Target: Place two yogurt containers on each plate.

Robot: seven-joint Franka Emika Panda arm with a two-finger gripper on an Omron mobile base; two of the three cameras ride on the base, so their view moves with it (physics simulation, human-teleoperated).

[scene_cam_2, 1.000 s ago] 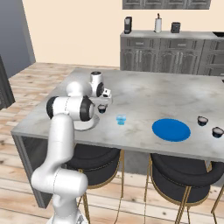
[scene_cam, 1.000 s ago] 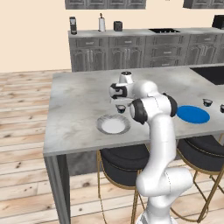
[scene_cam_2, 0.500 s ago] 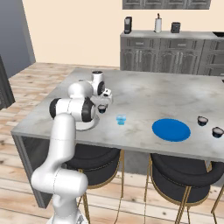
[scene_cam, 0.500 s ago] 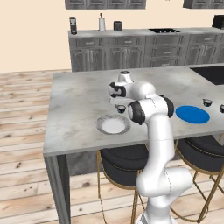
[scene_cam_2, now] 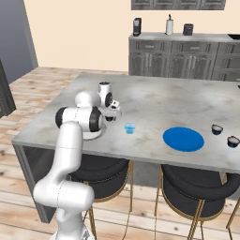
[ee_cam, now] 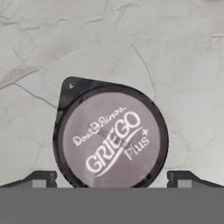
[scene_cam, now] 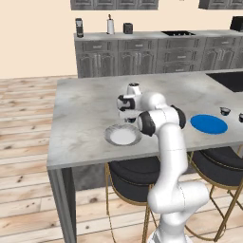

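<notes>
Dark yogurt cup sits dead centre under the gripper, jaws spread wide either side, seemingly not touching it yet.

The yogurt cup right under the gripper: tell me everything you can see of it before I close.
The yogurt cup is dark and round, with a pale grey foil top printed "Griego Plus+" in white and a small dark pull tab at one corner. It stands upright on the grey marbled counter, lid sealed. The gripper is open and looks straight down on it, one finger tip on each side of the rim, neither clearly touching. It stands on the counter beside the white plate, not on it.
</notes>
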